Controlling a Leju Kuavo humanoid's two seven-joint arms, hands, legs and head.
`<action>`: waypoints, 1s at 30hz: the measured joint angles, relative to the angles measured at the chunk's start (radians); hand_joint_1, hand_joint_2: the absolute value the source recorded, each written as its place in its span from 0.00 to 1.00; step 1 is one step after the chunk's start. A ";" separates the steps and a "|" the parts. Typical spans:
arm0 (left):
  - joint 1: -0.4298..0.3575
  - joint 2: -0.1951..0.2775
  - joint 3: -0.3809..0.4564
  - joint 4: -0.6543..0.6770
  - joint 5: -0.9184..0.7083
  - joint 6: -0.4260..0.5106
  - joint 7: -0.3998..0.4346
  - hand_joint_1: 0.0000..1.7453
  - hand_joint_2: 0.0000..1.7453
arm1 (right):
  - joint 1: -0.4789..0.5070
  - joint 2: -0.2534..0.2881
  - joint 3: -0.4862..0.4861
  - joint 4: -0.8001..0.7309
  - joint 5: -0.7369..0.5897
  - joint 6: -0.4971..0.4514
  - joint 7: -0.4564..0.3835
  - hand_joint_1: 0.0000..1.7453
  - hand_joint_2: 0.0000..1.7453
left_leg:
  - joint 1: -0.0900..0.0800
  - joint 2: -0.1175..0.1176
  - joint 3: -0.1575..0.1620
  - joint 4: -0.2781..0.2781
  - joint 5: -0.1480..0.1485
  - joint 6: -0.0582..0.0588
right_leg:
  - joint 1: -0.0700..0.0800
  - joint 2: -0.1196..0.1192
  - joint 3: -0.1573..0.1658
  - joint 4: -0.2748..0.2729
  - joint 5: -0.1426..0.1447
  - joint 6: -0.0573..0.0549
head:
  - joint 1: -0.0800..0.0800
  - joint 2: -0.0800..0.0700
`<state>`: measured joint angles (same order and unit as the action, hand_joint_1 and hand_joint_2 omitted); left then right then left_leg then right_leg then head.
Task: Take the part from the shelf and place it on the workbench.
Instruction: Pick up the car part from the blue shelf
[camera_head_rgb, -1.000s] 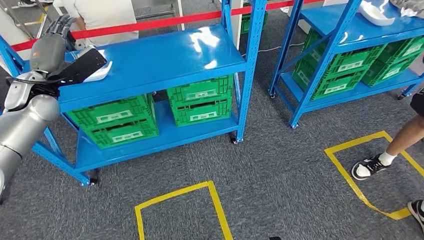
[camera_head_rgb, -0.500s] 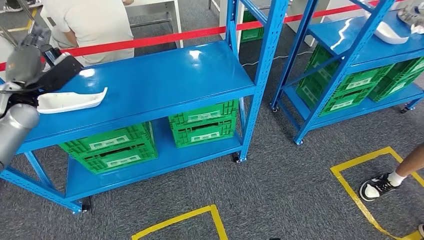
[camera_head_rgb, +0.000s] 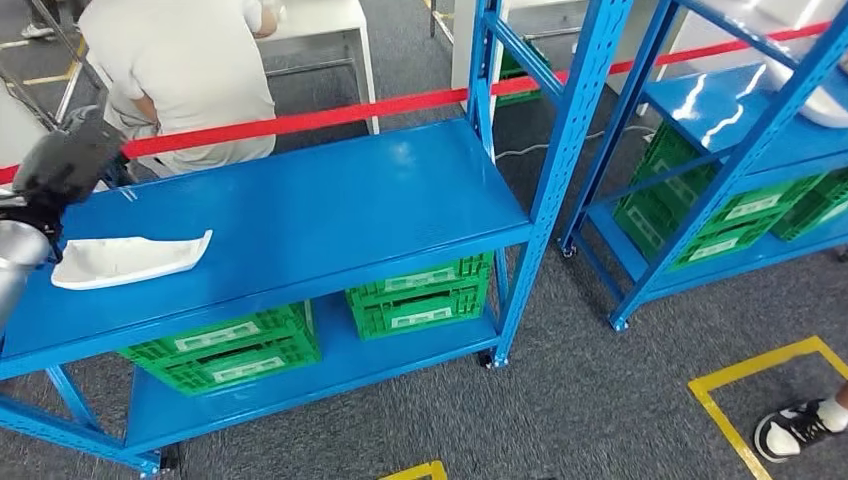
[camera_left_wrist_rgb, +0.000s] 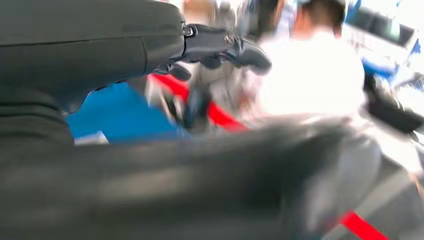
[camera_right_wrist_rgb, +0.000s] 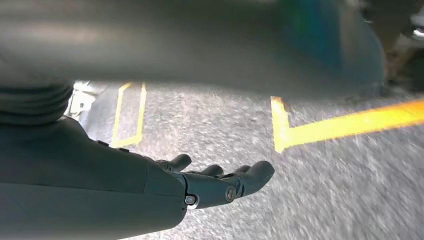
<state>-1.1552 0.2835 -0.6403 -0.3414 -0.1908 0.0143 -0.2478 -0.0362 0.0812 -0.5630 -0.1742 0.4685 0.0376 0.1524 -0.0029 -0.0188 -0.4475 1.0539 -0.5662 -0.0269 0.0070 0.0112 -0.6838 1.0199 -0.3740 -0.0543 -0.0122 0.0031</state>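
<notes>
Head view: the white part (camera_head_rgb: 130, 260) lies flat at mid-left on the blue shelf (camera_head_rgb: 330, 210), long axis left-right, just below the left hand (camera_head_rgb: 62, 165), the nearer one, whose grip I cannot tell

Right wrist view: right hand (camera_right_wrist_rgb: 220, 182) hangs loose, holding nothing

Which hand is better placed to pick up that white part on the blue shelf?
Left, probably. The left hand hovers just above the white part on the blue shelf, while the right hand hangs open over the carpet.
</notes>
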 joint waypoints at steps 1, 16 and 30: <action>0.007 0.007 0.033 -0.001 0.025 -0.043 -0.006 0.00 1.00 | -0.002 -0.001 -0.002 0.000 0.000 0.001 0.000 0.00 1.00 | 0.001 0.003 -0.018 0.034 -0.014 -0.005 | -0.003 0.000 0.008 -0.003 -0.003 -0.007 | 0.000 0.000; 0.084 0.048 0.162 -0.007 0.028 -0.137 -0.035 0.00 1.00 | -0.003 -0.004 -0.014 0.000 0.000 0.004 0.002 0.00 1.00 | 0.010 0.011 -0.102 -0.051 0.086 -0.010 | 0.000 0.003 0.045 0.003 -0.044 -0.013 | 0.000 0.000; 0.207 0.161 0.190 -0.006 -0.028 -0.319 -0.279 0.00 1.00 | -0.004 -0.004 -0.032 0.000 0.007 0.000 0.002 0.00 1.00 | 0.004 0.012 -0.098 -0.052 0.075 0.007 | -0.006 0.003 0.053 -0.009 -0.050 0.024 | 0.000 0.000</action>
<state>-0.9478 0.4448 -0.4506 -0.3477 -0.2185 -0.3046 -0.5272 -0.0399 0.0771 -0.5951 -0.1743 0.4758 0.0374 0.1539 0.0010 -0.0069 -0.5459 1.0022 -0.4915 -0.0201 0.0011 0.0146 -0.6304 1.0104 -0.4241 -0.0304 -0.0121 0.0031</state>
